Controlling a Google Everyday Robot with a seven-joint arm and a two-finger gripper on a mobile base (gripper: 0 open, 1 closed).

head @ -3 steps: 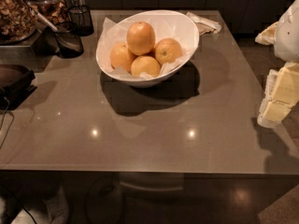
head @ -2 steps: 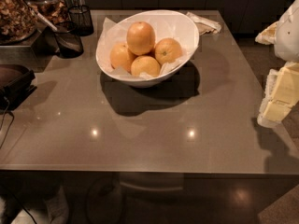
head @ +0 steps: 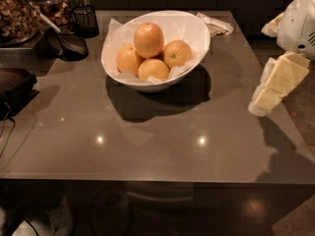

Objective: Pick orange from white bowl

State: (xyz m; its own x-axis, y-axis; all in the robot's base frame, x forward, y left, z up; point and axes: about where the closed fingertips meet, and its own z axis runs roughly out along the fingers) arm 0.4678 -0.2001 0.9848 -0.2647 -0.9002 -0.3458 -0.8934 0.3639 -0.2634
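Observation:
The white bowl (head: 197,29) stands at the back middle of the grey table (head: 147,146). It is lined with white paper and holds several oranges; one orange (head: 148,39) sits on top of the others. My gripper (head: 276,85) is cream-coloured. It hangs at the table's right edge, well to the right of the bowl and apart from it, below the white arm (head: 300,23). It holds nothing that I can see.
Two small dark mesh cups (head: 86,19) (head: 73,44) stand left of the bowl. A container of brown dried pieces (head: 17,14) is at the back left. A black object (head: 15,88) lies at the left edge. Folded paper (head: 215,24) lies behind the bowl.
My gripper has shifted a little to the left and up, toward the bowl. The bowl and the oranges have not moved.

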